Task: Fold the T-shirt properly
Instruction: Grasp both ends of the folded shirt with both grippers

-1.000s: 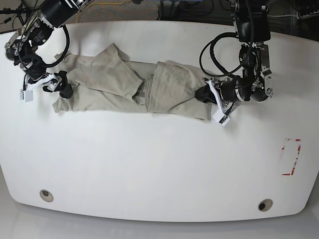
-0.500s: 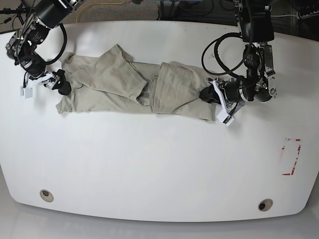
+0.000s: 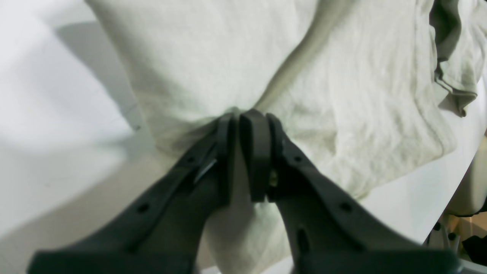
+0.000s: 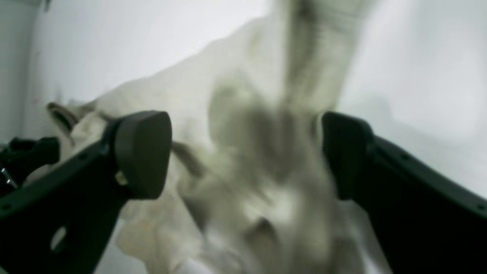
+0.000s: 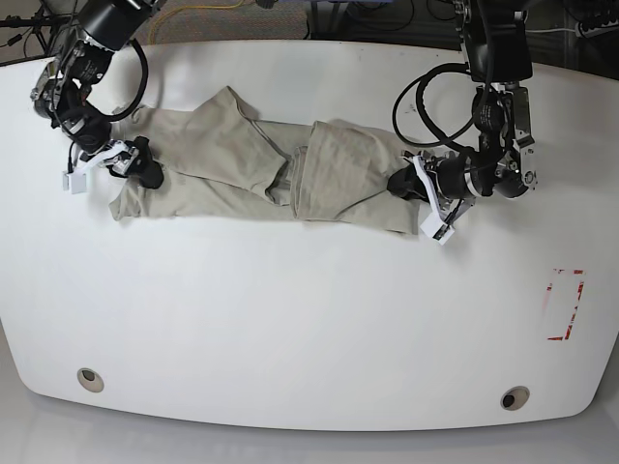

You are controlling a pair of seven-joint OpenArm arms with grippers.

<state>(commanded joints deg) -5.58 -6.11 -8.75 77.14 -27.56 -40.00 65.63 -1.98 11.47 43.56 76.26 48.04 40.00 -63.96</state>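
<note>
T-shirt (image 5: 261,169) cloth stays clenched in the left end effector (image 3: 247,118) at 3 o'clock, while the open right end effector (image 4: 243,152) has slid inward, bunching it.

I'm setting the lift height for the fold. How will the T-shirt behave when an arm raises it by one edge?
Probably floppy: the T-shirt lies in soft wrinkles and overlapping folds, so it should sag. Likely light, since the left gripper bunches it with a small pinch. It may drag rather than slide on the table.
</note>
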